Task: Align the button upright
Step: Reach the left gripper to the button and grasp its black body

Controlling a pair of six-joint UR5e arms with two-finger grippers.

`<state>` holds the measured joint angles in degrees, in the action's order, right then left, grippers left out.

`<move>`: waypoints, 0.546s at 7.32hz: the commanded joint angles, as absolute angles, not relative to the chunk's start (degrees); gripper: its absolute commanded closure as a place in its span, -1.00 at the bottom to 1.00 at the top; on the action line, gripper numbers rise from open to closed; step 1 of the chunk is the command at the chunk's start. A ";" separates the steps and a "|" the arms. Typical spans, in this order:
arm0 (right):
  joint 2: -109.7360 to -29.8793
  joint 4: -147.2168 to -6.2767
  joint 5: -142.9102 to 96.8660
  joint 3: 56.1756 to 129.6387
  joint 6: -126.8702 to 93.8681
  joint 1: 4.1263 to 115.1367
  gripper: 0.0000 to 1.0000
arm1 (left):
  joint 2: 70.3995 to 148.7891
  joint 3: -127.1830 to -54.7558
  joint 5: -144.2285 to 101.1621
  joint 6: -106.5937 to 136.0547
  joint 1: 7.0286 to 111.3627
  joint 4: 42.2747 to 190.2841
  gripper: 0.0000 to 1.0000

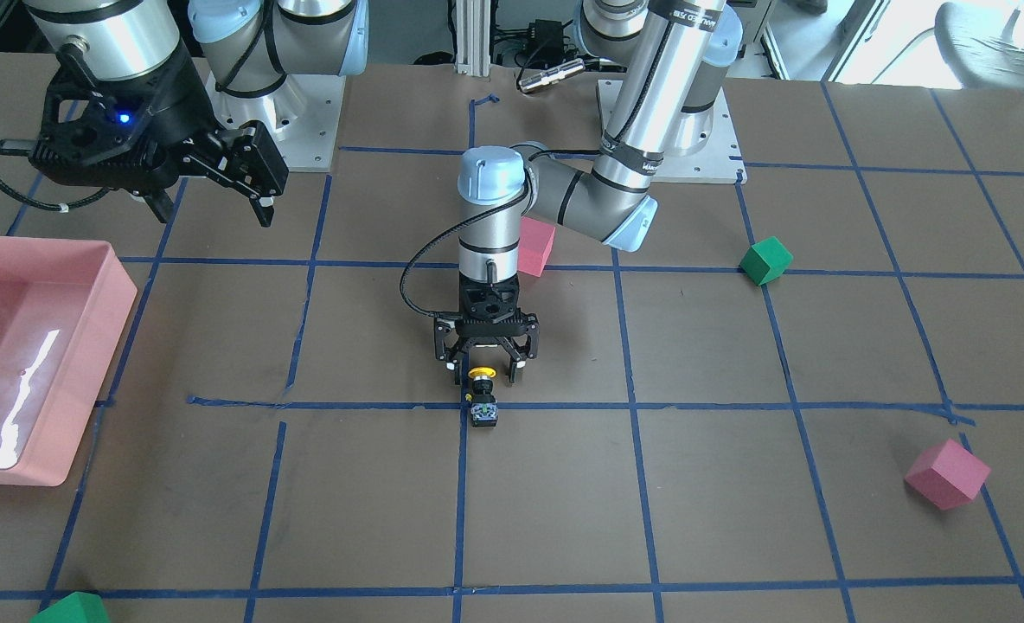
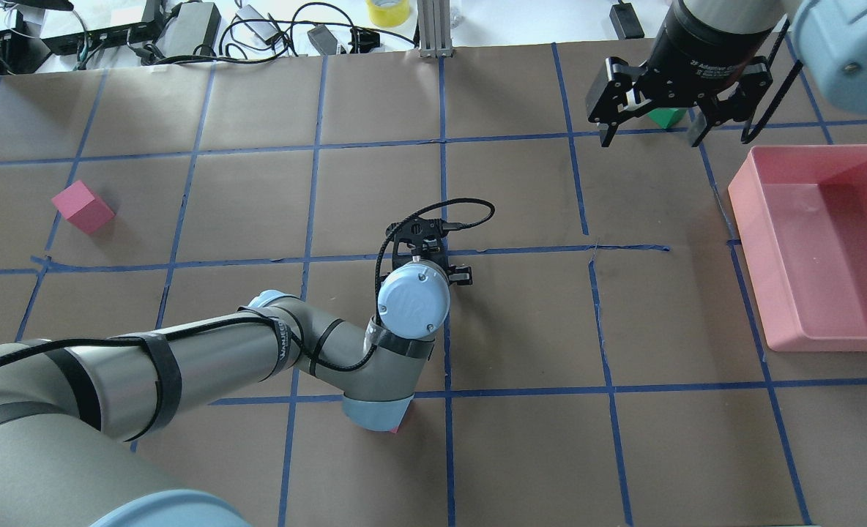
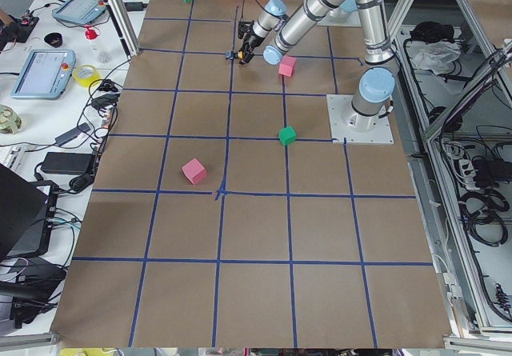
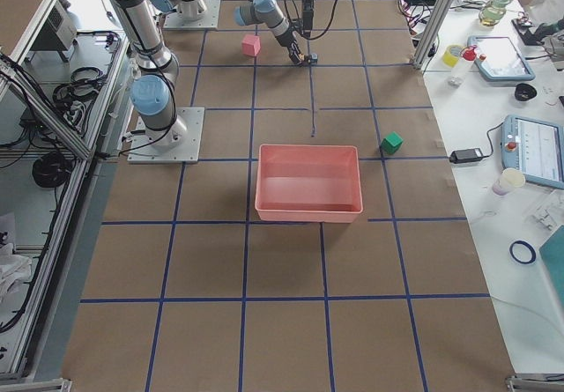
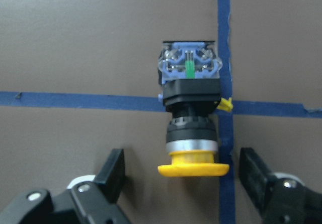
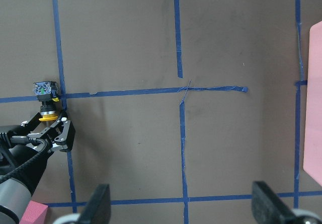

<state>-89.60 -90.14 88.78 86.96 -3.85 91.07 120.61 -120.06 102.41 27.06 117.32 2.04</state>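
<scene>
The button (image 1: 483, 396) lies on its side at a blue tape crossing, its yellow cap (image 1: 481, 374) towards the robot and its black and blue base away. The left wrist view shows the button (image 5: 191, 108) close up. My left gripper (image 1: 484, 375) points down at a slant, open, with one finger on each side of the yellow cap, and in the left wrist view it (image 5: 183, 176) does not touch the cap. My right gripper (image 2: 649, 135) hangs open and empty, high over the far right of the table, away from the button. The button (image 6: 45, 95) also shows in the right wrist view.
A pink tray (image 1: 101, 363) stands on the robot's right side. A pink cube (image 1: 536, 247) sits just behind the left wrist, and another pink cube (image 1: 947, 473) lies far on the robot's left. One green cube (image 1: 765, 260) and a second (image 1: 71, 608) lie apart.
</scene>
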 commanded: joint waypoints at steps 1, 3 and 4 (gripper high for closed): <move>-89.56 -89.91 88.77 87.01 -3.69 91.05 -1.00 | 119.97 -119.97 102.39 26.46 117.33 1.93 0.81; -89.56 -89.83 88.86 87.01 -3.60 90.97 -1.00 | 118.84 -118.84 101.87 25.41 117.25 2.02 1.00; -89.47 -89.82 88.94 87.01 -3.52 90.97 -1.00 | 117.26 -115.43 101.17 24.53 116.72 5.68 1.00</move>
